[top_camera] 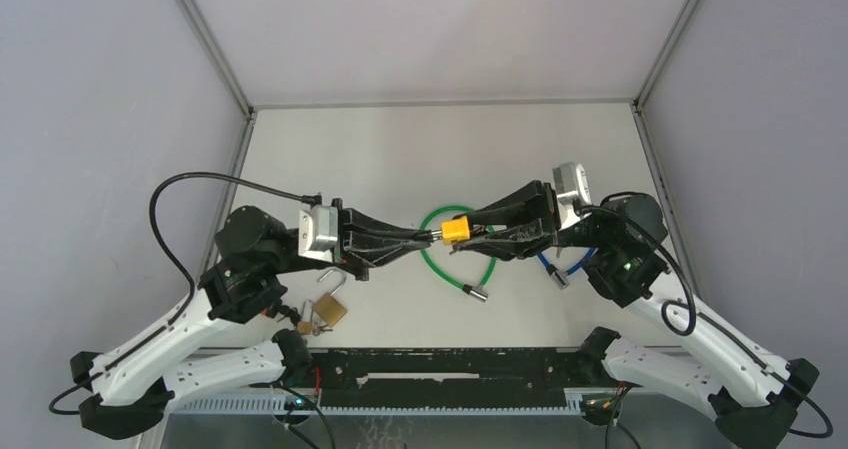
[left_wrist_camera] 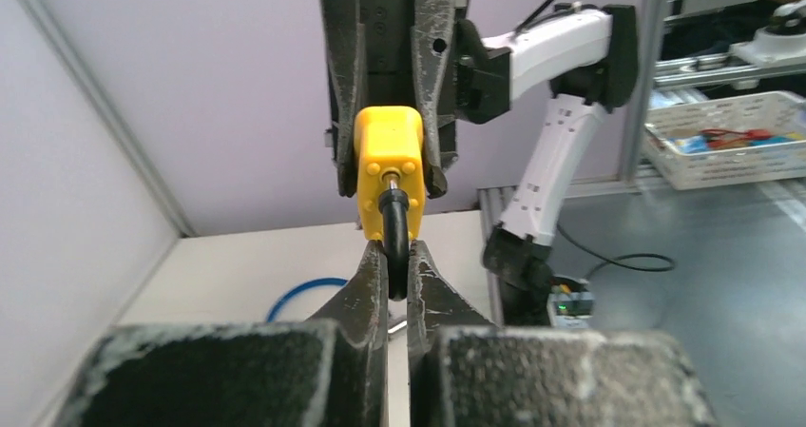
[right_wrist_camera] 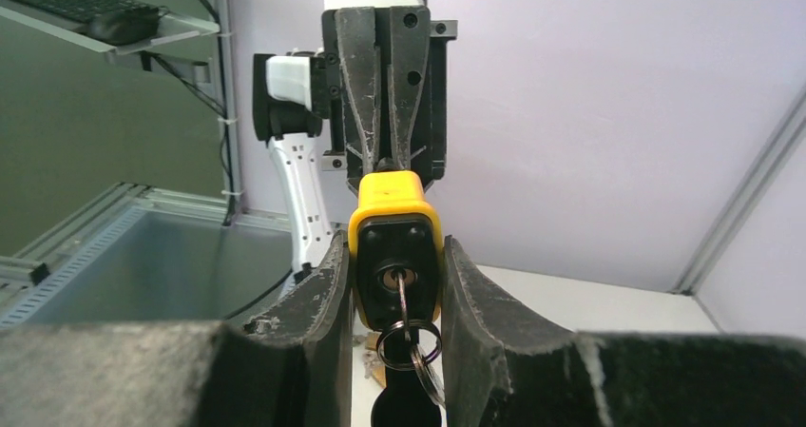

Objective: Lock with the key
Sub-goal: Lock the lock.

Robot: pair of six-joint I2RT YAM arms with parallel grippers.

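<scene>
Two hands meet over the middle of the worktop [top_camera: 420,149], and between them hangs the yellow lock body [top_camera: 457,231], lifted clear of the surface. The right hand [right_wrist_camera: 394,265] has its jaws part-way apart and clamped flat on the lock body's two sides. The left hand [left_wrist_camera: 396,256] is pinched almost fully closed on the black shackle, which enters the lock body's face on the left hand's side. The green cable [top_camera: 445,210] loops on the worktop just below the lock body.

The key [right_wrist_camera: 404,299] sits in the keyhole on the opposite face, its key ring [right_wrist_camera: 411,343] dangling; neither hand holds it. Seating probably comes first: push the shackle straight along its axis while the right hand holds firm, without twisting. Only then regrasp the key bow squarely and turn.
</scene>
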